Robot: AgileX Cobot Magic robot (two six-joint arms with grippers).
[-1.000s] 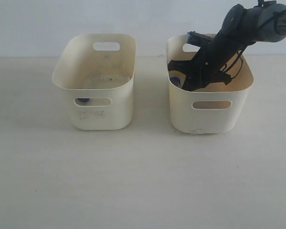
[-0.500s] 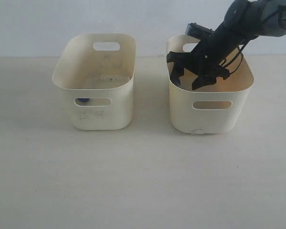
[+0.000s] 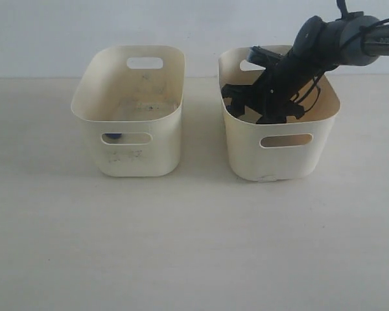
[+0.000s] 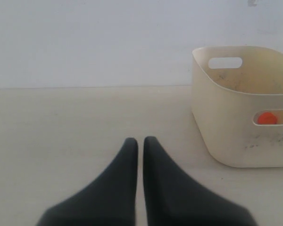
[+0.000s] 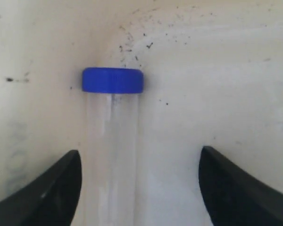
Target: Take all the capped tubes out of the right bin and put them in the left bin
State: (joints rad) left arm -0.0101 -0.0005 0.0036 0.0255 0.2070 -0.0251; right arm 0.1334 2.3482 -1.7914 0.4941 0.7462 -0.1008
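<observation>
Worryingly, the right claw (image 5: 140, 153) gapes empty astride a clear, blue-capped plastic tube (image 5: 112, 141) lying in the cream plastic bin (image 3: 279, 129) at the bench's (image 3: 181, 246) two o'clock, off-centre, so closing could knock it aside.

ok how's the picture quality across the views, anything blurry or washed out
Exterior view: soft even light, faint shadows by the left bin and right bin. Left wrist view: the left gripper is soft-edged near the lens, wall washed out. Right wrist view: the blue cap is sharp, the tube body almost vanishes against the bin's floor.
</observation>
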